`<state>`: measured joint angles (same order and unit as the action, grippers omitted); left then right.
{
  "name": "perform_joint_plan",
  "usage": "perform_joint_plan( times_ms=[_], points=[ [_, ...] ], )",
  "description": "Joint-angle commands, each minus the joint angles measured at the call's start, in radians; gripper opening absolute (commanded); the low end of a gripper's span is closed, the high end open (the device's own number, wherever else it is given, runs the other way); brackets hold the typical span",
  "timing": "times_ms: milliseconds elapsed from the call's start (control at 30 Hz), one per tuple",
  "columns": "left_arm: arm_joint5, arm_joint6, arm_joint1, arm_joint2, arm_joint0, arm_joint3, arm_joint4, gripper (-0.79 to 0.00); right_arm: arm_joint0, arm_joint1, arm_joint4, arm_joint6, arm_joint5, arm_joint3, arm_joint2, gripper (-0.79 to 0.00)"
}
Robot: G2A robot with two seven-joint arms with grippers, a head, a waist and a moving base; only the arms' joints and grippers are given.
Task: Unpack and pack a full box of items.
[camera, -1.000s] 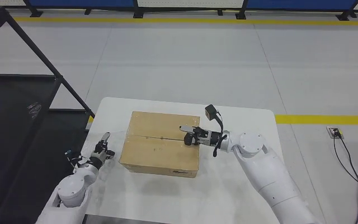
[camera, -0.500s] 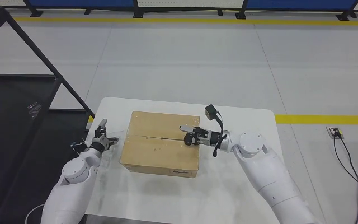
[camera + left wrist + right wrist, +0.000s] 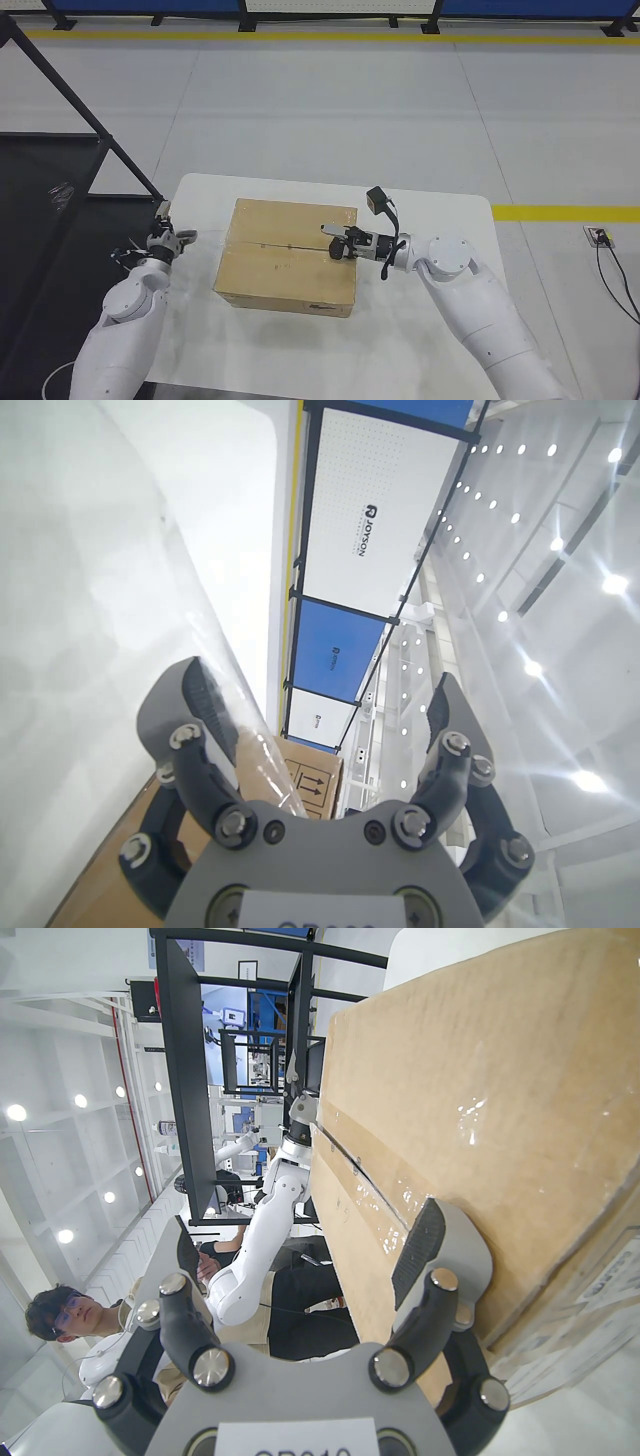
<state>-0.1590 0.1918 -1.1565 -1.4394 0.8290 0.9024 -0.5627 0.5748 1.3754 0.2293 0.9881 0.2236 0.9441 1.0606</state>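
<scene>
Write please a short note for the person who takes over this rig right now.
Left pincer: open, left of the box, a clear strip, maybe tape, against one finger.
Right pincer: open, over the box top by the seam.
Box: on the table, flaps shut.
Done: nothing unpacked.
To do: open flaps, unpack, repack.

A: How did the arms look?
B: The left arm point(image 3: 125, 320) and right arm point(image 3: 480, 300) were glossy white, rounded. A small black box point(image 3: 377, 198) with a cable point(image 3: 395, 232) sat on the right wrist.
A: And the left gripper point(image 3: 318, 672)?
B: It had grey fingers point(image 3: 160, 710), black ribbed pads point(image 3: 202, 695), silver screws point(image 3: 232, 825), a white label point(image 3: 320, 910).
</scene>
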Motion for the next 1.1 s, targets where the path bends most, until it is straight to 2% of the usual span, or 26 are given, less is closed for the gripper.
perform_joint_plan(
  times_ms=[0,500,1067],
  points=[
    [-0.022,-0.020,0.003,-0.013,0.019,0.036,0.025,0.000,0.000,0.000,0.000,0.000,0.000,0.000,0.000,0.000],
    [-0.056,-0.137,0.023,-0.110,0.193,0.382,0.202,0.000,0.000,0.000,0.000,0.000,0.000,0.000,0.000,0.000],
    [-0.037,-0.146,0.028,-0.184,0.302,0.649,0.301,0.000,0.000,0.000,0.000,0.000,0.000,0.000,0.000,0.000]
  ],
)
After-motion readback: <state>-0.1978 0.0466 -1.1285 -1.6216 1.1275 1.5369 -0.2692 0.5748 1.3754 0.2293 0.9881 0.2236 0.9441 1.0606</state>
